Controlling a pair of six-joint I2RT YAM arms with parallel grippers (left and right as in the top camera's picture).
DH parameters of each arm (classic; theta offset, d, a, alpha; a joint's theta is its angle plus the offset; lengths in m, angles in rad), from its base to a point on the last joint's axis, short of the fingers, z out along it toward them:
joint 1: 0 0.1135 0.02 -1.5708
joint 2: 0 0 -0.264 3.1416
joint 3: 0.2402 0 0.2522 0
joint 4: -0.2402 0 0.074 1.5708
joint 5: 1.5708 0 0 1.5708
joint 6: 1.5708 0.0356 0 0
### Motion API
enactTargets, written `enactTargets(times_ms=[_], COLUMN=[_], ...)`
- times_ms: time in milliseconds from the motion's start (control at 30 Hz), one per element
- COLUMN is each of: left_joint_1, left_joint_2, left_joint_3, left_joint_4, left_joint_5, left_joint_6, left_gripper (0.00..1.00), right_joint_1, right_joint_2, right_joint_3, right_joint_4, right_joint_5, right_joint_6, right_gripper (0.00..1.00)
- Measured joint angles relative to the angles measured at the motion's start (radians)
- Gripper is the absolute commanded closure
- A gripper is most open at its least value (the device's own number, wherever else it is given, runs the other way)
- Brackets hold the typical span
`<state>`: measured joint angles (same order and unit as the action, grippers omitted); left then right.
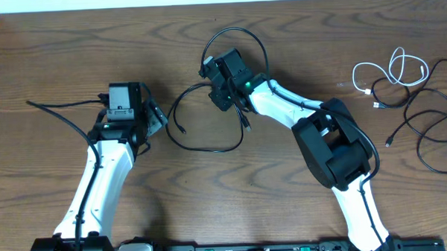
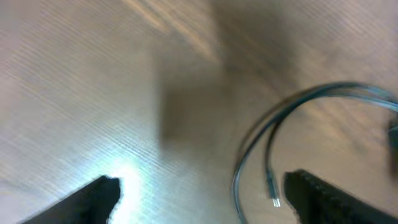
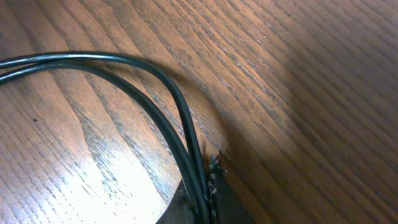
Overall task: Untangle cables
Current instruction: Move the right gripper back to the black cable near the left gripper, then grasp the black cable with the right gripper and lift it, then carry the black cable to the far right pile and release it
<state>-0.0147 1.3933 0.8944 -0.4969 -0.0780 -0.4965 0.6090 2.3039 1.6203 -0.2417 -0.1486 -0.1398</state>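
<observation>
Brown wood tabletop [image 1: 56,42]; L hand [image 2: 202,180] released, R hand [image 3: 208,199] clenched on blk cable [image 3: 93,57].

Left arm [image 1: 99,178] and right arm [image 1: 282,102]: white glossy shells, bulky black joint housings [image 1: 332,148], thin black wire [image 1: 86,191] along each, small green light [image 1: 247,85] at right wrist.

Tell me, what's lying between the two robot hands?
A loop of the black cable lies on the table between the left gripper and the right gripper, seen in the overhead view.
</observation>
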Motion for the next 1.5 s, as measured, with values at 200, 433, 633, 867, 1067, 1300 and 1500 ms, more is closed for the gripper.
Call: enactTargets(times_ms=[200, 433, 633, 867, 1067, 1300, 1500], left_joint_1=[0.0, 0.0, 0.0, 0.0, 0.0, 0.0, 0.0], left_joint_2=[0.0, 0.0, 0.0, 0.0, 0.0, 0.0, 0.0], left_joint_3=[0.0, 0.0, 0.0, 0.0, 0.0, 0.0, 0.0], left_joint_4=[-0.022, -0.001, 0.006, 0.021, 0.026, 0.028, 0.029], left_joint_5=[-0.041, -0.052, -0.056, -0.056, -0.056, -0.056, -0.056], left_joint_6=[0.003, 0.003, 0.002, 0.003, 0.002, 0.002, 0.002], left_gripper=[0.02, 0.01, 0.0, 0.0, 0.0, 0.0, 0.0], right_joint_1=[0.0, -0.005, -0.006, -0.007, -0.018, -0.085, -0.22], right_joint_2=[0.0, -0.008, -0.108, -0.369, -0.493, -0.511, -0.511], right_joint_3=[0.0, 0.001, -0.005, -0.006, -0.006, -0.006, -0.006], right_joint_4=[-0.007, -0.029, -0.136, -0.155, -0.164, -0.234, -0.324], right_joint_5=[-0.001, -0.013, -0.013, -0.001, 0.137, 0.423, 0.518], right_joint_6=[0.0, 0.0, 0.004, 0.004, 0.003, 0.003, 0.003], right_gripper=[0.99, 0.99, 0.99, 0.99, 0.99, 0.99, 0.99])
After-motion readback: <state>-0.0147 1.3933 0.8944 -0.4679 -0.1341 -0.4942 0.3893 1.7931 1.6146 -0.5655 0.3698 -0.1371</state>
